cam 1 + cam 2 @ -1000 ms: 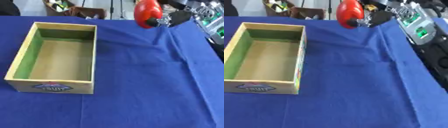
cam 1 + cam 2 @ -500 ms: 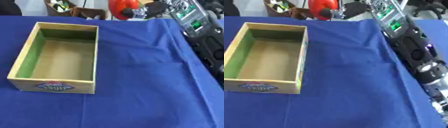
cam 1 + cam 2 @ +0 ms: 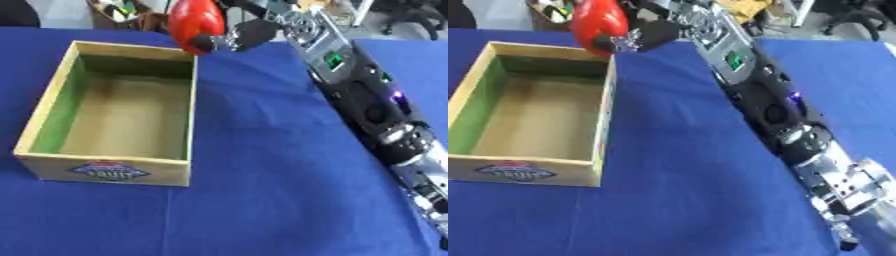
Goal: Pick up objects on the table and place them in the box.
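Observation:
My right hand (image 3: 238,36) is shut on a red rounded object (image 3: 194,22) and holds it in the air by the far right corner of the wooden box (image 3: 192,116). The box stands open on the blue cloth at the left, its inside bare, one inner wall green. My right arm (image 3: 367,105) reaches in from the lower right across the table. The left hand shows in neither view.
A blue cloth (image 3: 262,165) covers the table. Beyond its far edge stands a brown container (image 3: 122,14) with mixed items. Chair legs (image 3: 859,15) show at the far right.
My right hand has carried the red object leftwards from the table's far right to the box's far right corner. The arm now stretches across the right of the picture. The camera has hardly shifted.

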`<state>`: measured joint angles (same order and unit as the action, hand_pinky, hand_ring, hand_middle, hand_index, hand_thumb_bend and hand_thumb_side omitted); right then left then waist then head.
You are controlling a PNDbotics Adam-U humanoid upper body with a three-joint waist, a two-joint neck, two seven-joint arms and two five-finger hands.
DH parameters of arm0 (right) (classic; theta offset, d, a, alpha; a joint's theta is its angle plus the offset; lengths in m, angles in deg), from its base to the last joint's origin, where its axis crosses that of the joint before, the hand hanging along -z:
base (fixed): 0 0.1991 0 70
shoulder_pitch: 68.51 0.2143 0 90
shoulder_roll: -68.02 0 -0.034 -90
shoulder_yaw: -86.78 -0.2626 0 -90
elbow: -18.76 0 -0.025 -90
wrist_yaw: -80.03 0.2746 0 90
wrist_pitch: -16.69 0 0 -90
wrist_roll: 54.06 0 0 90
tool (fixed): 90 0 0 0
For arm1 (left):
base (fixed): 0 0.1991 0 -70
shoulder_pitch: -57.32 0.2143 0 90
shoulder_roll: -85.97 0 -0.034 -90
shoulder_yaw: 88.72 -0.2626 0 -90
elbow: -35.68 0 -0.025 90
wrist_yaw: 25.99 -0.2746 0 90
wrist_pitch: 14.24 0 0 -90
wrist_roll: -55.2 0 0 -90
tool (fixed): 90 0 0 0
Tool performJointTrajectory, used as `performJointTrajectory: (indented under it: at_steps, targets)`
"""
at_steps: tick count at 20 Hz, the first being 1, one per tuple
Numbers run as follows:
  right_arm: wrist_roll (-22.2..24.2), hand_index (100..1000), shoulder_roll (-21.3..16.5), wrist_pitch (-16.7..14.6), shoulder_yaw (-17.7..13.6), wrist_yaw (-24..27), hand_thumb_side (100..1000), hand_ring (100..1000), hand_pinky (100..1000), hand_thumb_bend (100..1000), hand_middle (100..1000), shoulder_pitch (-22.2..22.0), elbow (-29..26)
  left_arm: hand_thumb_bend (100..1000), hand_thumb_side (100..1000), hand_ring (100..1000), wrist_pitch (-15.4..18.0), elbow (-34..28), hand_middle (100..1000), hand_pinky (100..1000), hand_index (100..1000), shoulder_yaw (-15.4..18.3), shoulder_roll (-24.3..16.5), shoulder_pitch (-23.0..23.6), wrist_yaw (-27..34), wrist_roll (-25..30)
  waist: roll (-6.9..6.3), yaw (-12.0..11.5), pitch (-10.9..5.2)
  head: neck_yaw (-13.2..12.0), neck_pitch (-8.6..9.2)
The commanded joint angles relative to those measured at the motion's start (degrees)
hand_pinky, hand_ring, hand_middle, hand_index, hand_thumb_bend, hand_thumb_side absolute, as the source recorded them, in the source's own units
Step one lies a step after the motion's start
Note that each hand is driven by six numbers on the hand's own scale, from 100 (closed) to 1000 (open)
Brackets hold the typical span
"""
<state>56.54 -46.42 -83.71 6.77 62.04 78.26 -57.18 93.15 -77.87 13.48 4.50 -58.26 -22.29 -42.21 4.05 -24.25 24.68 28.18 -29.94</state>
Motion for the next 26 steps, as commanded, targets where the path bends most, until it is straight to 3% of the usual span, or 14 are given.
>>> performJointTrajectory:
  at_steps: [1, 7, 12, 17, 26]
  targets:
    - [-3.4, 473, 0.2, 0.1, 0.1, -4.5, 660, 396, 683, 428, 325, 1.5, 1.4, 100, 902, 459, 0.4, -1.0, 535, 158, 663, -0.1, -0.5, -0.9, 0.1, -0.2, -0.30, -0.4, -1.07, 0.8, 0.45]
    - [-10.4, 463, 2.9, -1.2, 1.8, -14.2, 684, 425, 700, 381, 339, 2.1, 4.5, 100, 897, 459, 1.0, -1.0, 534, 161, 665, -0.3, -0.2, -1.7, 0.3, -0.3, -0.28, -1.5, -0.72, 2.3, 1.20]
    - [-17.0, 418, 4.8, -3.8, 3.4, -25.0, 703, 469, 727, 331, 354, 1.9, 6.7, 100, 895, 459, 1.3, -1.0, 534, 162, 665, -0.3, -0.2, -2.1, 0.4, -0.4, -0.14, -2.0, -0.51, 2.7, 1.31]
    - [-20.7, 418, 6.2, -6.6, 4.6, -34.3, 709, 526, 759, 298, 370, 1.4, 9.1, 100, 894, 459, 1.5, -1.0, 535, 163, 665, -0.4, -0.2, -2.4, 0.4, -0.4, 0.02, -2.1, -0.36, 2.6, 1.48]
    - [-22.0, 416, 8.1, -8.6, 5.3, -40.9, 711, 562, 775, 288, 337, 1.3, 12.0, 100, 891, 459, 1.7, -1.0, 535, 164, 666, -0.4, 0.0, -3.0, 0.3, -0.3, 0.16, -2.8, 0.02, 3.8, 2.05]
